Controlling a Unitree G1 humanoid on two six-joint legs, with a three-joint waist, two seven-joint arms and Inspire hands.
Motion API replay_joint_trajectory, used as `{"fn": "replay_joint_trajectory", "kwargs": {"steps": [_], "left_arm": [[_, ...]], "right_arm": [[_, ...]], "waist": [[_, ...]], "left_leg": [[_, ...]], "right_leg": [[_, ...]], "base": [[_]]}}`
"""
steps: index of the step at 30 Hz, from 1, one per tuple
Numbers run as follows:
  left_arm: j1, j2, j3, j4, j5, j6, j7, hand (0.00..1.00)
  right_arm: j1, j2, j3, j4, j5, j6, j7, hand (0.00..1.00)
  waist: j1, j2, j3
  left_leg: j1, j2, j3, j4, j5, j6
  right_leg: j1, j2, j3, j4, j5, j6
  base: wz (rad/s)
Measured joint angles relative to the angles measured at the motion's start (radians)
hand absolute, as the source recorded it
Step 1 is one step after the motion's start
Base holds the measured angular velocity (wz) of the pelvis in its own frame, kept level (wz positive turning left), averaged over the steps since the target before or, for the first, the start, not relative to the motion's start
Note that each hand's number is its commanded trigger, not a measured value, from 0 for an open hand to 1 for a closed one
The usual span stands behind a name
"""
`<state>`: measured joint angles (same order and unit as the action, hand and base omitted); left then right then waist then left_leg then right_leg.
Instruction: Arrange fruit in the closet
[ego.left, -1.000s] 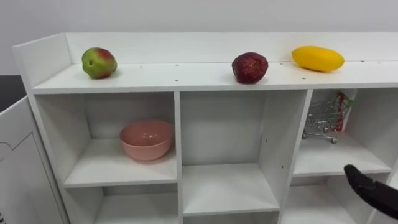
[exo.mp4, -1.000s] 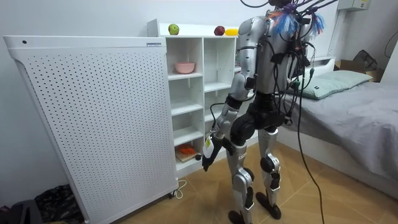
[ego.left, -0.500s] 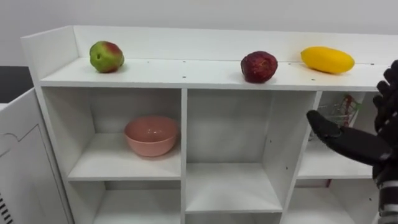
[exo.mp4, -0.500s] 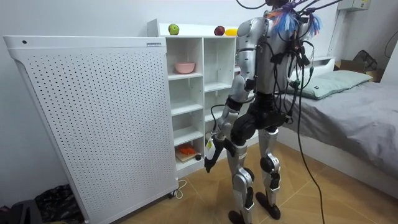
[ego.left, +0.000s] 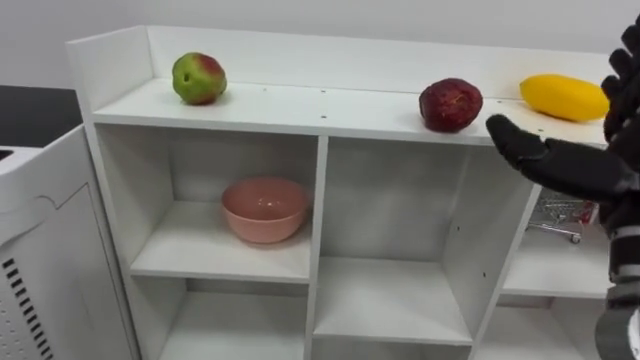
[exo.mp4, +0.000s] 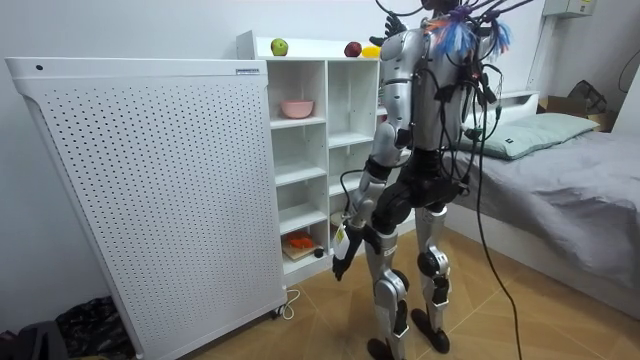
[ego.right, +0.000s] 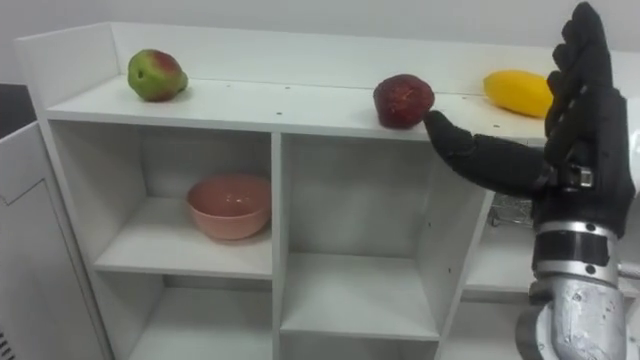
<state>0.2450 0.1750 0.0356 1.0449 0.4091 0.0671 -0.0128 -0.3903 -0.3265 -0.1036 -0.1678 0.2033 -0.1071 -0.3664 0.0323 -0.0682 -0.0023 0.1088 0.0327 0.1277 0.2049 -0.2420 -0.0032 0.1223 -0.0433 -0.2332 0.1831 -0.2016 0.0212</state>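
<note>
Three fruits lie on the white closet's top shelf: a green-red one at the left, a dark red one right of the middle, and a yellow one at the far right. My right hand is raised, open and holding nothing, in front of the closet's right column. Its fingers point up and partly cover the yellow fruit. Its thumb reaches left, ending just below and right of the dark red fruit. My left hand hangs by my thigh, its fingers pointing down.
A pink bowl sits in the upper left compartment. A small wire shopping cart stands in the right compartment behind my hand. A white perforated panel stands left of the closet, and a bed is at the room view's right.
My right hand has risen from the lower right to the level of the top shelf. The eye view has shifted, so the closet sits further right in the picture.
</note>
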Motion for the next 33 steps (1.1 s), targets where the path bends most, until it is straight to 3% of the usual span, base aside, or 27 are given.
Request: {"fn": "replay_joint_trajectory", "kwargs": {"steps": [4,7,11,14,22,33], "left_arm": [[0.0,0.0,0.001,-0.007,0.036,0.013,-0.009,0.0],[0.0,0.0,0.002,-0.007,0.036,0.016,-0.014,0.0],[0.003,0.0,0.001,-0.01,0.035,0.02,-0.019,0.0],[0.0,0.001,0.002,-0.03,0.035,0.02,-0.021,0.0],[0.007,0.013,0.002,-0.071,0.037,0.039,-0.041,0.0],[0.013,0.016,0.011,-0.115,0.037,0.058,-0.042,0.0]], "right_arm": [[-0.097,-0.011,0.0,0.131,0.056,0.001,0.03,0.0],[-0.142,-0.026,0.001,0.221,0.078,0.015,0.063,0.0],[-0.147,-0.032,0.0,0.257,0.085,0.023,0.089,0.0],[-0.148,-0.058,0.001,0.28,0.108,0.033,0.099,0.0],[-0.245,-0.111,0.004,0.396,0.21,0.058,0.1,0.0],[-0.253,-0.111,0.004,0.399,0.228,0.099,0.115,0.0]], "waist": [[0.003,-0.01,-0.0024],[0.005,-0.011,0.0001],[0.001,-0.013,0.0043],[0.006,-0.021,0.0084],[0.007,-0.038,0.0019],[0.034,-0.04,0.0017]], "left_leg": [[0.013,-0.002,-0.005,0.0,0.0,0.0],[0.016,-0.002,-0.006,0.001,0.0,0.0],[0.015,-0.002,-0.019,0.003,0.001,0.0],[0.004,-0.002,-0.026,0.007,0.001,-0.001],[-0.012,-0.004,-0.037,0.008,0.002,-0.002],[-0.011,-0.005,-0.048,0.007,0.002,-0.002]], "right_leg": [[0.023,0.0,-0.005,-0.016,0.001,-0.002],[0.028,0.0,-0.005,-0.015,0.001,-0.002],[0.033,0.0,-0.017,-0.016,0.001,-0.002],[0.028,0.0,-0.019,-0.016,0.001,-0.002],[0.017,0.0,-0.02,-0.015,0.001,-0.002],[0.02,0.0,-0.019,-0.016,0.001,-0.002]], "base": [[0.04],[0.0],[0.09],[0.07],[0.02],[0.02]]}}
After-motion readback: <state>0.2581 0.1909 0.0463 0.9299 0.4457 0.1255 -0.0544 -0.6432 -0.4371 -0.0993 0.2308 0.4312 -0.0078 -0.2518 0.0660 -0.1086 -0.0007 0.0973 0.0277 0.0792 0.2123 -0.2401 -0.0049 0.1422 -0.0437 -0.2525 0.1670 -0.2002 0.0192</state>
